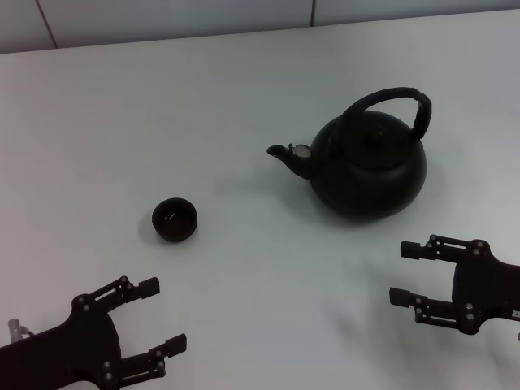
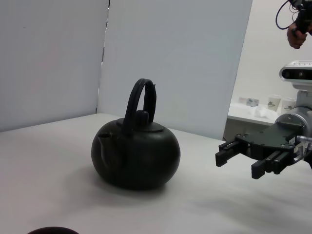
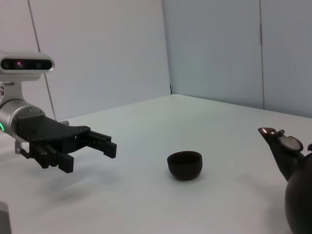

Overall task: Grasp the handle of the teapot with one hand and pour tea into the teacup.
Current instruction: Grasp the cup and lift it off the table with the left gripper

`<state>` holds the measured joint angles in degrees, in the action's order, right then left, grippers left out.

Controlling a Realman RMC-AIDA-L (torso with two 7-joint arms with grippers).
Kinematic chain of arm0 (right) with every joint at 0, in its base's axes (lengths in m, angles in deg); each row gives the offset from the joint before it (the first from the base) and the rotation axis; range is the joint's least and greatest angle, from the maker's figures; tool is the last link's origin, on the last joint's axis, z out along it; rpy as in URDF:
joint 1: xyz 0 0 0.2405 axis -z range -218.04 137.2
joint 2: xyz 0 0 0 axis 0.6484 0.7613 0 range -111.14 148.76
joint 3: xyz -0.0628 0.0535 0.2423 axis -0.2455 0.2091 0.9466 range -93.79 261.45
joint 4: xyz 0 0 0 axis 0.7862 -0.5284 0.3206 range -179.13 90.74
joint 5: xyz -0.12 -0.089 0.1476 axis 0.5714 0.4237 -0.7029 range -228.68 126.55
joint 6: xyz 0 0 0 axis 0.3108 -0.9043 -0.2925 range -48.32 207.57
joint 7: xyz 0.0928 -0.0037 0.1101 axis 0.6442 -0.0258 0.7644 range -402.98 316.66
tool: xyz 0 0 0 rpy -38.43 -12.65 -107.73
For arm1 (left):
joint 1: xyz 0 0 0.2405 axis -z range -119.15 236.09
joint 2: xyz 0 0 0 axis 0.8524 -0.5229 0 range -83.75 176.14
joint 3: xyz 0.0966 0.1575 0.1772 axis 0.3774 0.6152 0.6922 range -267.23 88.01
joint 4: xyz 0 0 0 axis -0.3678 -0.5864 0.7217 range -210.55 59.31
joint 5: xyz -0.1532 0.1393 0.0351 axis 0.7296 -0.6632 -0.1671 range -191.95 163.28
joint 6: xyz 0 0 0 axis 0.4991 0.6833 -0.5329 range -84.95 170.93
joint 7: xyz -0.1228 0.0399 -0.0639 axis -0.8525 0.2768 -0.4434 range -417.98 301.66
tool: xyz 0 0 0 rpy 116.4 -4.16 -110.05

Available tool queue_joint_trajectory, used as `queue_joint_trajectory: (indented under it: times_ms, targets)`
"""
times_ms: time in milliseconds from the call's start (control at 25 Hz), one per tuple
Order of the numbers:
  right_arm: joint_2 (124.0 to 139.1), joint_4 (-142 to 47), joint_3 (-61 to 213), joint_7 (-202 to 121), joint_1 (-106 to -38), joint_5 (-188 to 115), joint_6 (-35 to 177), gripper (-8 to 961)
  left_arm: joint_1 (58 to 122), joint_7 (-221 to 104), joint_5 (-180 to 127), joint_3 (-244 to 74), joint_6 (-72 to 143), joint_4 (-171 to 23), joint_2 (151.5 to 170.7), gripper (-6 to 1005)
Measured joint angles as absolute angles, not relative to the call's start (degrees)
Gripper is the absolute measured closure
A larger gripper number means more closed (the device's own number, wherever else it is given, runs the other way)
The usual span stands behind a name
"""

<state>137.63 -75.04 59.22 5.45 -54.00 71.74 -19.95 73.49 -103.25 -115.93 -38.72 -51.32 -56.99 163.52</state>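
On white tabletop: large round matte-black teapot upright at far right, short curved spout pointing toward robot's left, flat lid on. Thick black arched handle standing up over lid, untouched. Tiny round black handleless teacup well apart from teapot, off the spout side, nearer robot's left; looks empty as far as visible.

Black two-fingered right gripper near teapot on robot's side, low, fingers spread wide, holding nothing. Not touching pot or handle. Black two-fingered left gripper near bottom-left, nearer teacup, fingers also apart, empty.

Progress, judged: basically zero. No grasp, no lift, no pour. Remaining: get a gripper around the handle arch, close, lift, carry spout over teacup, tilt. Right gripper looks like the likelier candidate, being closer to the teapot, but can't say for sure.
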Motion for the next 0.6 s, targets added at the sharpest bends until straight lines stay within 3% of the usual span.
queue_joint_trajectory:
  times_ms: [600]
  targets:
    - [137.69, -74.9, 59.2, 5.4, -54.5, 71.7, -20.0, 274, 73.7, -103.2, -115.9, -38.7, -51.7, -57.0, 163.86, 158]
